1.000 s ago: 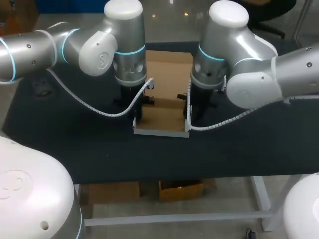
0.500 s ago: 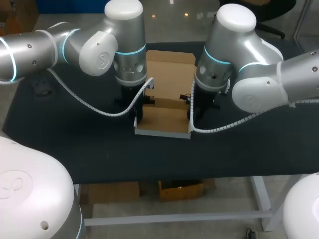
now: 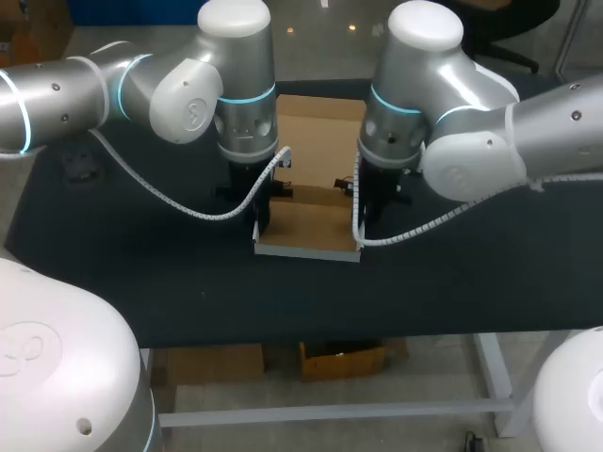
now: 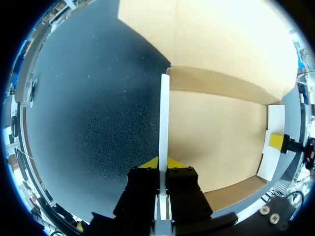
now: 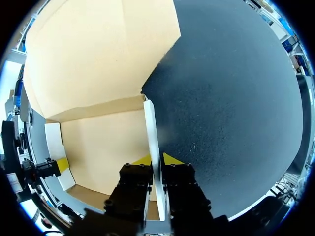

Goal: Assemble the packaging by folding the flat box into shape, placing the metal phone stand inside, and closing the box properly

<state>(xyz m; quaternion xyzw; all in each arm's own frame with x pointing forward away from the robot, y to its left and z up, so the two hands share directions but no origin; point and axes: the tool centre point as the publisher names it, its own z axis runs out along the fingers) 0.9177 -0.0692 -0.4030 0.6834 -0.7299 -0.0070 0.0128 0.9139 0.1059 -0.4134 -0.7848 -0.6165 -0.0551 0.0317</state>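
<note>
Right arm (image 3: pixel 443 113) is swinging back toward 10 o'clock, having leaned out toward 4 o'clock half a second ago. Its domed upper joint is settling close to where it sat a second ago, slightly nearer 9 o'clock. Right gripper (image 5: pixel 156 160), clamped on the box (image 3: pixel 306 226) by its right wall (image 5: pixel 150 132), is edging only slightly toward 9 o'clock.

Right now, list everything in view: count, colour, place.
box: one, brown inside, white outside; mid-table, partly folded, lid panel open behind it.
left side wall: one, white, upright at the box's left end.
right side wall: one, white, upright at the box's right end.
table: one, black, under the box.
phone stand: none seen.
left gripper: one, black, yellow tips; shut on the left side wall.
right gripper: one, black, yellow tips; shut on the right side wall.
</note>
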